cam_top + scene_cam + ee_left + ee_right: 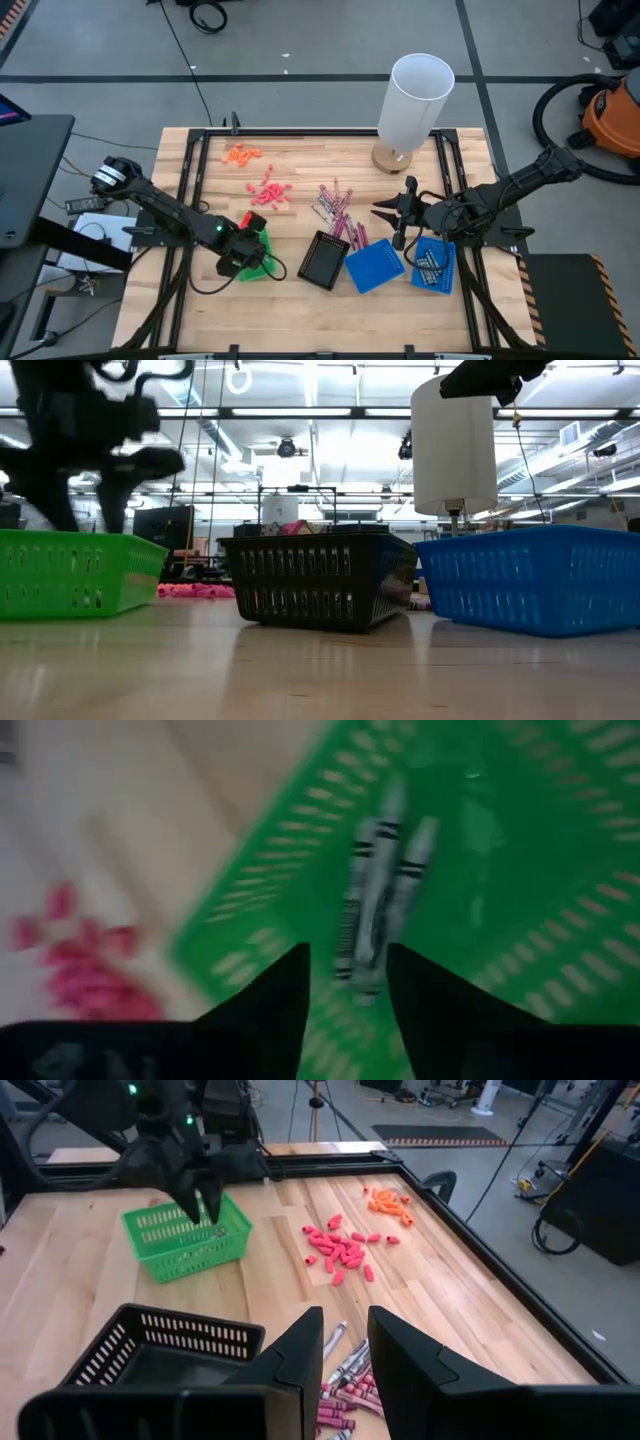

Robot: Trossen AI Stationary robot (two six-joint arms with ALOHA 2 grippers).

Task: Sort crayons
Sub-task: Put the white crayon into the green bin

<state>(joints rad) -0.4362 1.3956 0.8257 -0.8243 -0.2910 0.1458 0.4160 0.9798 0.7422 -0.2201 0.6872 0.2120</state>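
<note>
My left gripper [250, 243] points down into the green tray [258, 262], its fingers apart. Two or three grey crayons [385, 885] show against the tray's floor [520, 870] just past the fingertips, one end reaching into the gap between them. The loose pile of pink and grey crayons [335, 210] lies on the table's middle. My right gripper [396, 214] hangs open above the table, right of that pile, with nothing between its fingers [345, 1345]. From the right wrist view the left gripper [205, 1208] stands over the green tray [185, 1235]. My left gripper is open over the grey crayons in the green tray, coming from above. The left wrist view is blurred, and I cannot tell whether a finger [275, 995] touches the crayon's near end [352, 965].
A black tray [323, 260] and a blue tray [375, 266] sit side by side near the front; a second blue tray [433, 266] holds crayons. Coral-red bits [268, 192] and orange bits [241, 153] lie farther back. A tall white cylinder [415, 100] stands at the far edge.
</note>
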